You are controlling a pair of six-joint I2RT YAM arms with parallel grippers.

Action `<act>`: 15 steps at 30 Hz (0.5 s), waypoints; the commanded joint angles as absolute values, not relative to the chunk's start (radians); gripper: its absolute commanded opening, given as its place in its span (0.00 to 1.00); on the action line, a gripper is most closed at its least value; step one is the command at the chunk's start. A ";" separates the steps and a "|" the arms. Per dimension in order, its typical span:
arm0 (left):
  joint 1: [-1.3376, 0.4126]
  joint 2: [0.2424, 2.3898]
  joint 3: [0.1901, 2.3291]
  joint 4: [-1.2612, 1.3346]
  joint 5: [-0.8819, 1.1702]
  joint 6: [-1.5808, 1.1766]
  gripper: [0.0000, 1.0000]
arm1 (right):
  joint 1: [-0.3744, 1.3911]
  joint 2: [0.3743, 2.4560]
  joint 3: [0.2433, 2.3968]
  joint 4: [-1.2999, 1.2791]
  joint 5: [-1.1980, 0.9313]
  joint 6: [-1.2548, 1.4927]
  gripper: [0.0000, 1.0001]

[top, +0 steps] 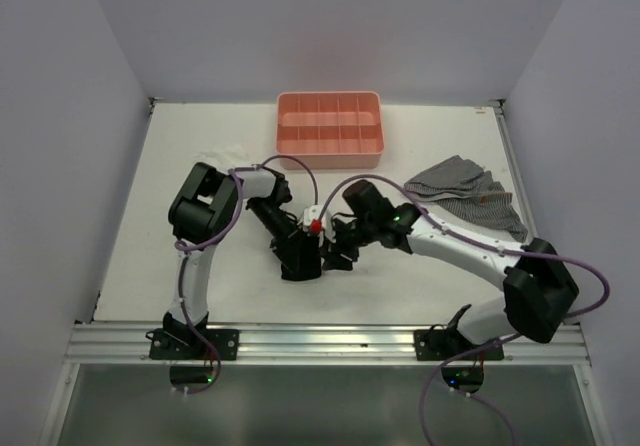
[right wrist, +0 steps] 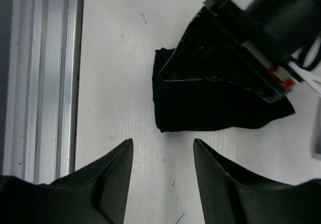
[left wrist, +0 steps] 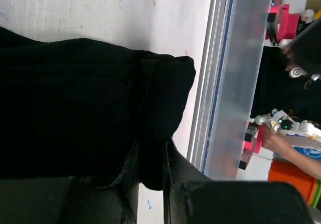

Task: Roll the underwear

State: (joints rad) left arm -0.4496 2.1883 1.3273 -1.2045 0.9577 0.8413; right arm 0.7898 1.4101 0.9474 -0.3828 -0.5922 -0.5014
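The black underwear (top: 297,270) lies bunched in a small folded lump on the white table, near the front middle. My left gripper (top: 302,252) comes down on it from behind and is shut on a fold of it; in the left wrist view the fabric (left wrist: 75,98) fills the left side and one fold is pinched between the fingers of that gripper (left wrist: 151,144). My right gripper (top: 338,250) is open and empty just right of the lump. In the right wrist view its jaws (right wrist: 162,144) stand wide apart over bare table, a little short of the underwear's edge (right wrist: 200,111).
A pink compartment tray (top: 330,146) stands at the back middle. A grey checked cloth (top: 468,192) lies at the right, and a thin white cloth (top: 226,155) at the back left. An aluminium rail (top: 320,342) runs along the near table edge, close to the underwear.
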 commanded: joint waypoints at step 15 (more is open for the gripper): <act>-0.422 2.301 1.287 -0.986 0.712 0.830 0.11 | 1.068 1.684 0.973 -0.114 -0.376 -0.658 0.61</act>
State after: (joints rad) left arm -0.4297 2.2204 1.3170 -1.2190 0.9886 0.7773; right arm 1.0565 1.6539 0.9730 -0.1925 -0.4080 -0.6151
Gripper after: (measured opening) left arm 0.206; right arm 0.605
